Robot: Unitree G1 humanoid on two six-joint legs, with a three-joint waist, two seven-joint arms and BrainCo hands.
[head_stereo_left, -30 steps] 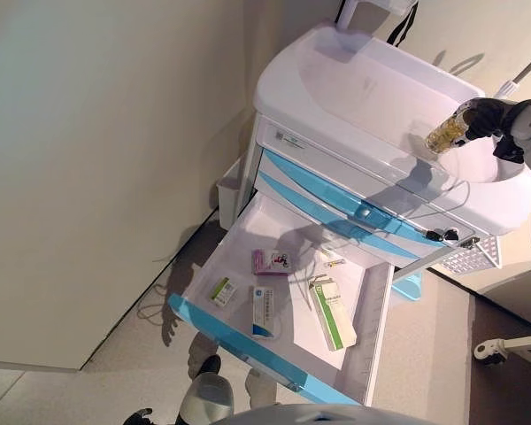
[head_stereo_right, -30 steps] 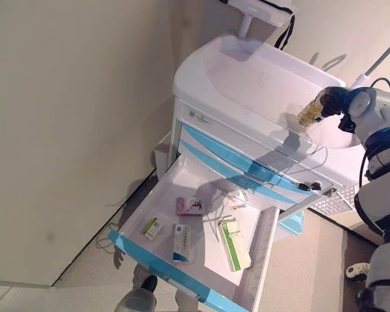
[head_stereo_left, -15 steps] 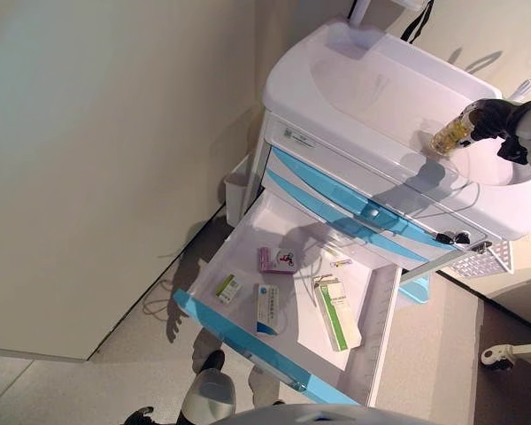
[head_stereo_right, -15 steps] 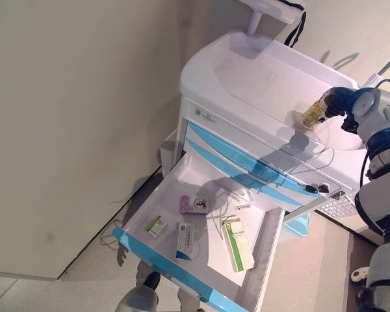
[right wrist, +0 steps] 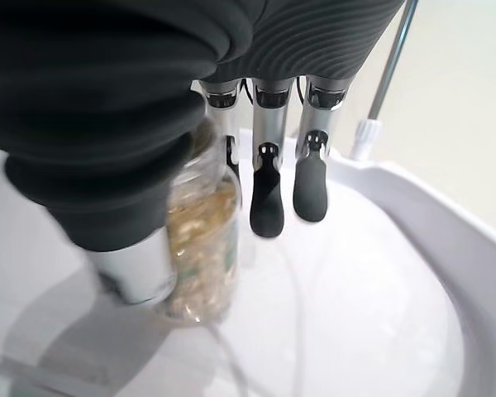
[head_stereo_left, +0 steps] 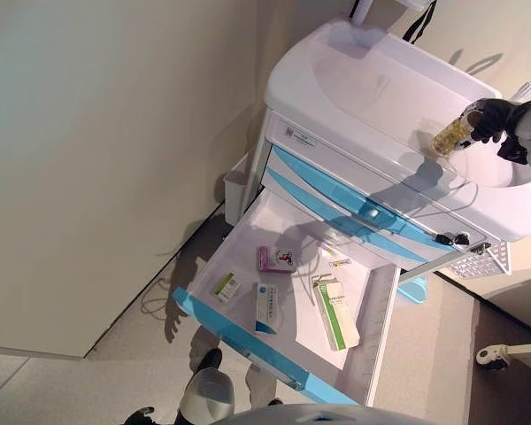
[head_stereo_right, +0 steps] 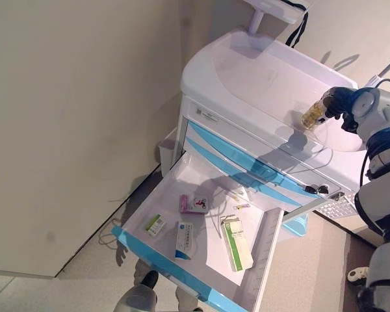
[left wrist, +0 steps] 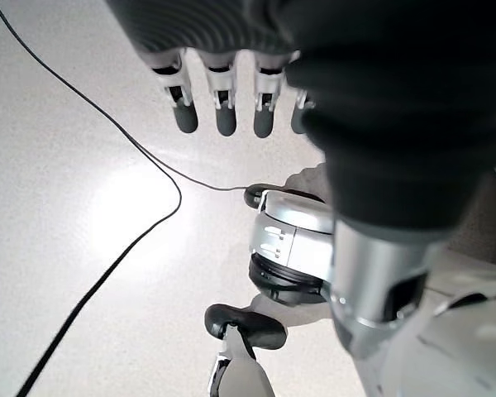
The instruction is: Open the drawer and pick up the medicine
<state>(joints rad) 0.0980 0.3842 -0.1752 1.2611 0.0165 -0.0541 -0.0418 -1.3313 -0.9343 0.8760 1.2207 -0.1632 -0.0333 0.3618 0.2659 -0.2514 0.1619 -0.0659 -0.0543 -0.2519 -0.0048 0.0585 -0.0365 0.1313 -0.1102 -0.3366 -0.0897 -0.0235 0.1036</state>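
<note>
Right wrist view: clear plastic bottle of yellow capsules (right wrist: 200, 248) stands on the white cart top between the opening thumb and fingers of the right hand (right wrist: 273, 178). Judged light, rigid, slick; mid-body grip is best. Below, the blue-fronted drawer (head_stereo_left: 248, 341) is open, boxes inside. Left hand (left wrist: 223, 99) hangs relaxed, empty.

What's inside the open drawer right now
The open drawer holds a pink box, a small green box, a blue-and-white box, a long green-striped box and a small item near the back. Anything beneath them is hidden.
</note>
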